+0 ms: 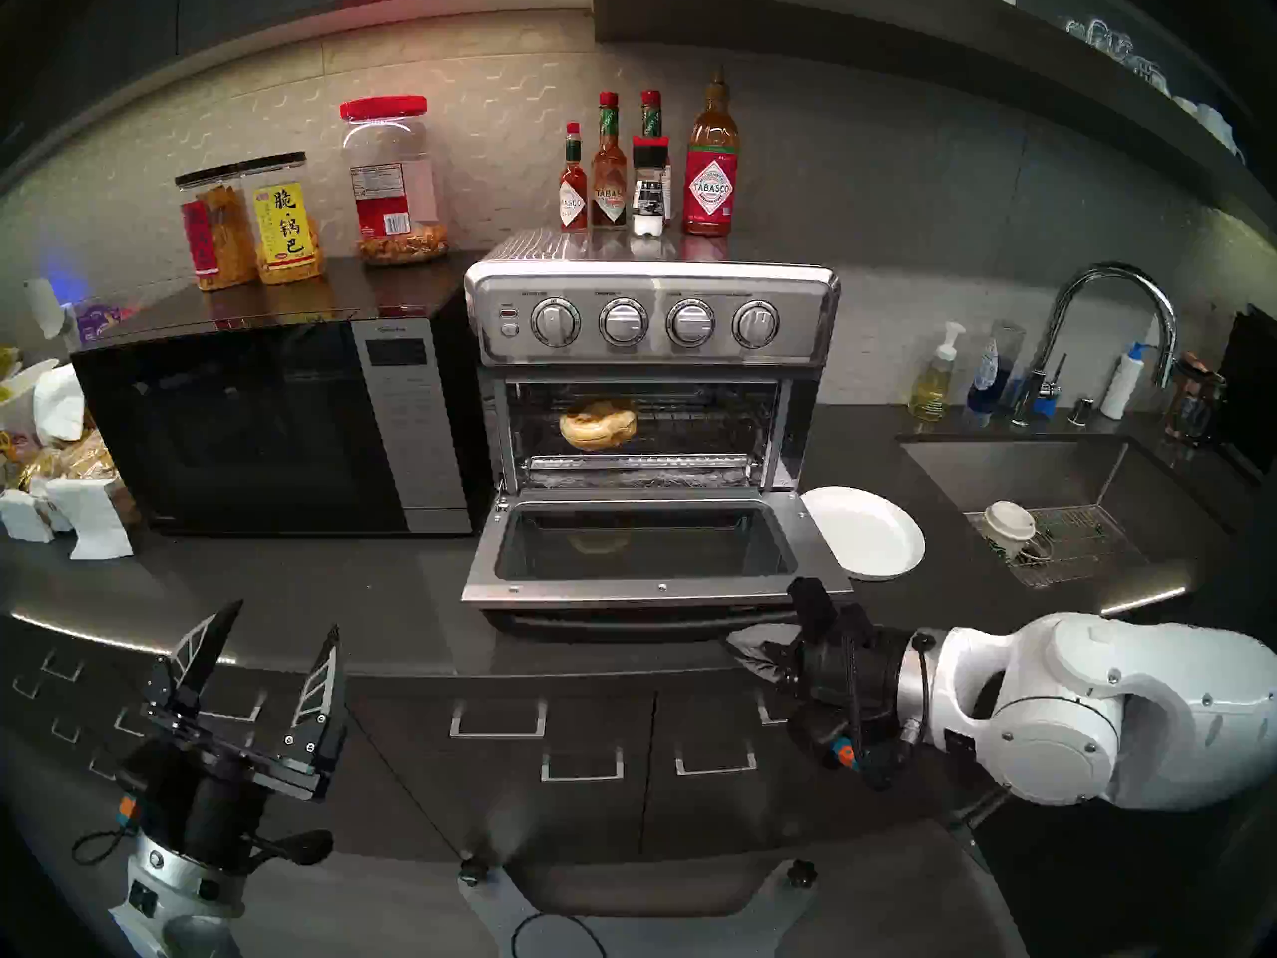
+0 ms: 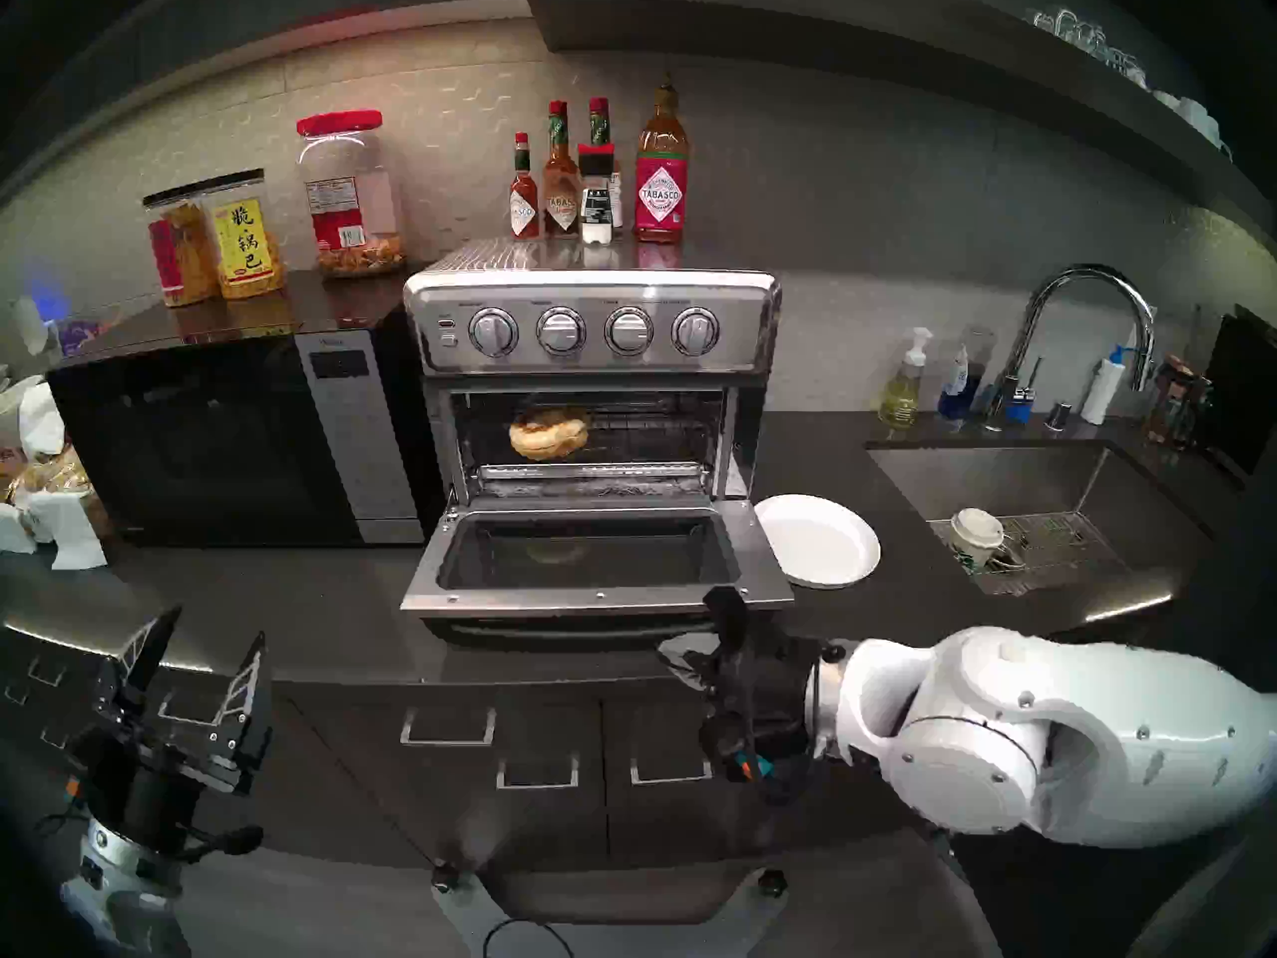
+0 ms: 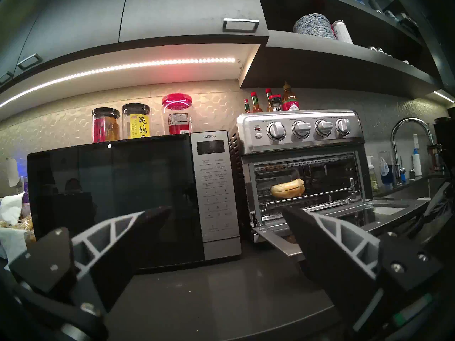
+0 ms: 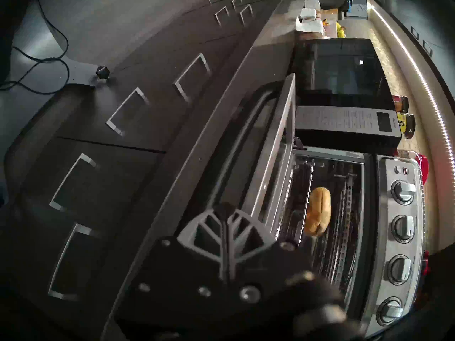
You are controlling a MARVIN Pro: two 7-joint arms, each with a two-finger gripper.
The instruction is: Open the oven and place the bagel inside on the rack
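One bagel (image 1: 598,424) lies on the rack (image 1: 639,462) inside the open oven (image 1: 649,314); left gripper (image 1: 276,649) fingers spread, right gripper (image 4: 227,211) fingers pressed together, empty.

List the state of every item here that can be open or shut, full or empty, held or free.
Stainless-steel toaster oven: glass door dropped fully open.
Tan round bagel: lying on the silver wire rack inside, unheld.
Black microwave: door shut.
Round white plate: empty, beside the oven door.
Left gripper: open, empty.
Right gripper: shut, empty, in front of the door's edge.
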